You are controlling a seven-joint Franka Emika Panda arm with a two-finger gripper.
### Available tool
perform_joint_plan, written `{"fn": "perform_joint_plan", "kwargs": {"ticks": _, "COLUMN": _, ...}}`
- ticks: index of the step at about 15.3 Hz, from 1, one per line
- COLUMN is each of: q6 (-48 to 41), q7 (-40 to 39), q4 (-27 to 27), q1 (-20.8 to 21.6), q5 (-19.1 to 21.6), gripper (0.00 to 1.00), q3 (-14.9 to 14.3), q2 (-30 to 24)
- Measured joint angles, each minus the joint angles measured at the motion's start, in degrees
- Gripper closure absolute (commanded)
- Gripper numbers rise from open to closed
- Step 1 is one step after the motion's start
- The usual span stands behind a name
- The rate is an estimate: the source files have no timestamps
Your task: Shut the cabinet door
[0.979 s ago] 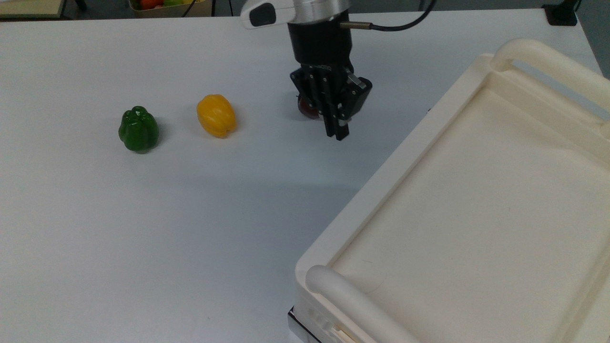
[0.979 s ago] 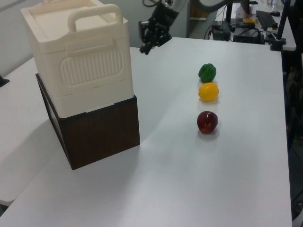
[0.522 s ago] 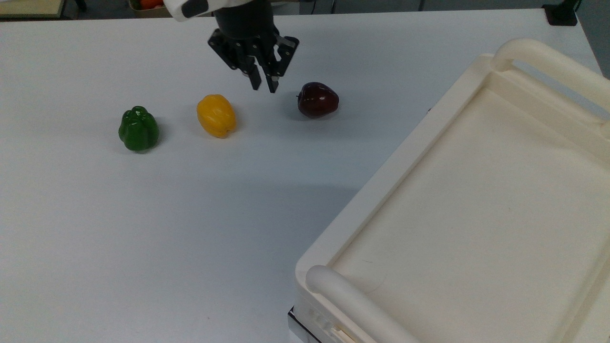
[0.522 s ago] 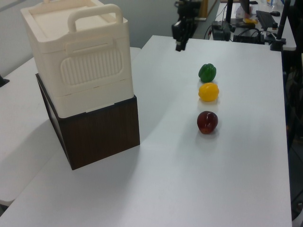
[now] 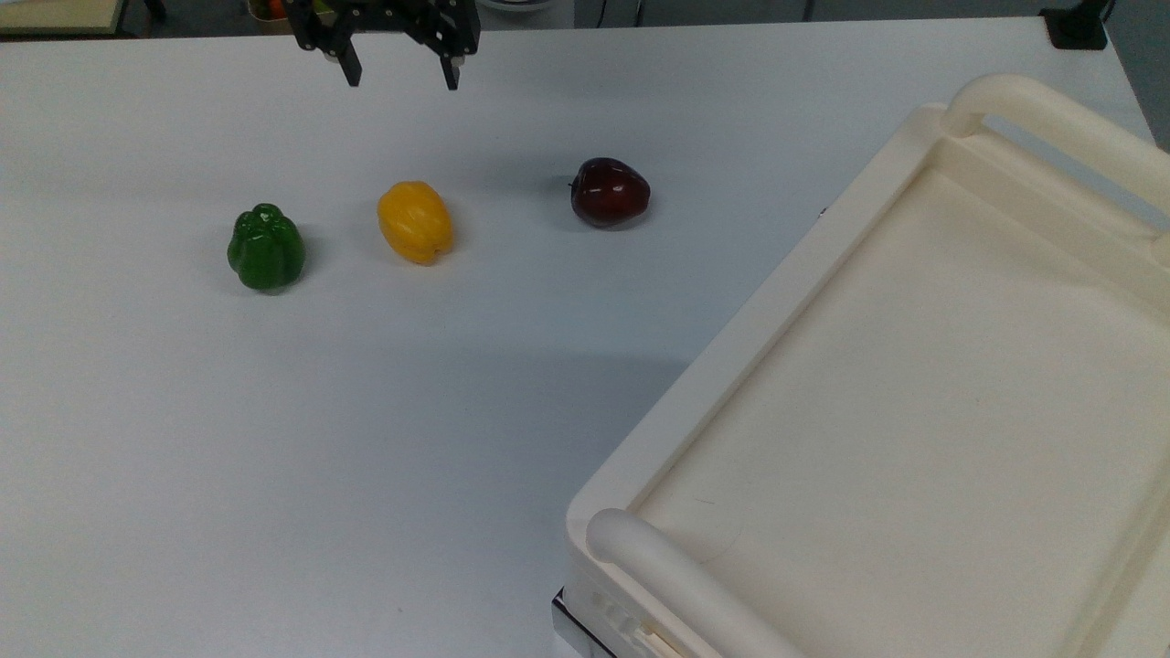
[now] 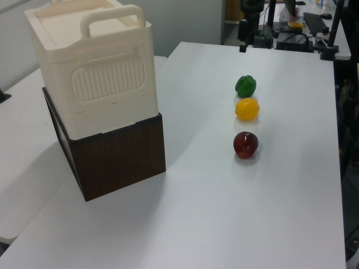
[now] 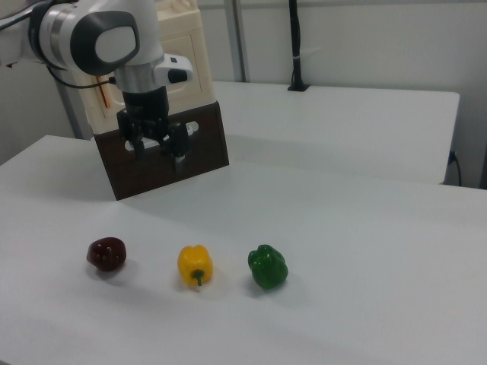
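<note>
Judging by its looks, the big cream-white plastic cabinet [image 6: 92, 73] with thick tubular handles is stiff and light, and I can't pick out its door, so a flat push on the panel's free edge seems the safer bet. It sits on a dark brown wooden box [image 6: 115, 159] on the white worktop [image 5: 320, 411]. The black two-finger gripper [image 5: 399, 73] hangs with fingers spread wide and empty at the top view's upper edge, well apart from the cabinet.

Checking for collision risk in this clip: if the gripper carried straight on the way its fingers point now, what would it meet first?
The gripper hangs open, fingers pointing down. Straight on it would likely meet bare white table first, behind the yellow pepper; depth is uncertain.
</note>
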Motion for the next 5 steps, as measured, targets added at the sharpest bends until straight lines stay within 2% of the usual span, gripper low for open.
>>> {"fn": "perform_joint_plan", "kwargs": {"ticks": 5, "q6": -1.8, "q7": -1.9, "q4": -0.6, "q1": 0.0, "q5": 0.0, "gripper": 0.00, "q3": -0.8, "q2": -1.1}}
